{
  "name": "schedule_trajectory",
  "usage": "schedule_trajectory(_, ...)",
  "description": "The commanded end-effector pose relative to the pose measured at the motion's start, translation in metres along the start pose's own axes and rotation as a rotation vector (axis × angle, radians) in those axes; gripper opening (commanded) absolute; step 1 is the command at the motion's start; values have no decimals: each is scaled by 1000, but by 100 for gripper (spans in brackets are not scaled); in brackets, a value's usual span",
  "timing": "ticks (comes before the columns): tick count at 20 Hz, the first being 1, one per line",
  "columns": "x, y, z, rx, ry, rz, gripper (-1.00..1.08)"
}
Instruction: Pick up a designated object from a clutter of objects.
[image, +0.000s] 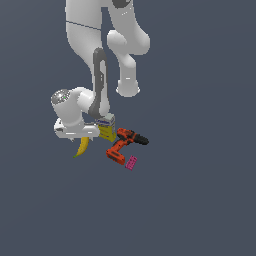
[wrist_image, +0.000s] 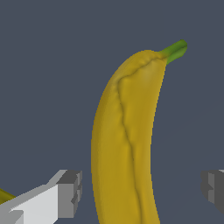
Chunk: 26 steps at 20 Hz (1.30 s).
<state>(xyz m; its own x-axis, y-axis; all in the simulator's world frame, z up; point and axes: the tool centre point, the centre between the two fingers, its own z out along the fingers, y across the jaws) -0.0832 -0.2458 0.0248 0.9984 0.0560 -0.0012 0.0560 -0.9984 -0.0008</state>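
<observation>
arm: the Panda is folded way down over the clutter, hand sitting low on the exterior view's left side of the group
drill (image: 124, 144): orange and black, biggest thing in the pile, lies toward the exterior view's right of the banana, apart from it
box (image: 105, 126): white and yellow carton, tucked right beside the hand, between banana and drill
banana (wrist_image: 127, 144): lying on the floor straight under the hand, greenish stem tip pointing away from the carton
banana axis: in the wrist view it runs lengthwise across the line between the two fingers, so I'd say a squeeze would land across its narrow width, which is what you want
gripper (wrist_image: 142, 188): spread wide, holding nothing, one finger (wrist_image: 70, 192) on each side of the banana with a clear gap both ways
block (image: 131, 163): little pink studded thing past the drill, well out of the way
next: looks like it only needs to close, maybe drop a touch first
</observation>
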Motion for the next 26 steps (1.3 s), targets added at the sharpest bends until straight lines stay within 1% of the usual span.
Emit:
schedule_trajectory(1, 0, 0, 5, -1, 1, 0, 100)
schedule_trajectory(3, 0, 0, 6, -1, 1, 0, 100)
schedule_trajectory(4, 0, 0, 6, -1, 1, 0, -100)
schedule_trajectory(17, 1, -1, 3, 0, 2, -3, -100)
schedule_trajectory(22, -1, -2, -9, 0, 2, -3, -100)
schedule_trajectory(26, -3, -4, -27, 0, 2, -2, -100)
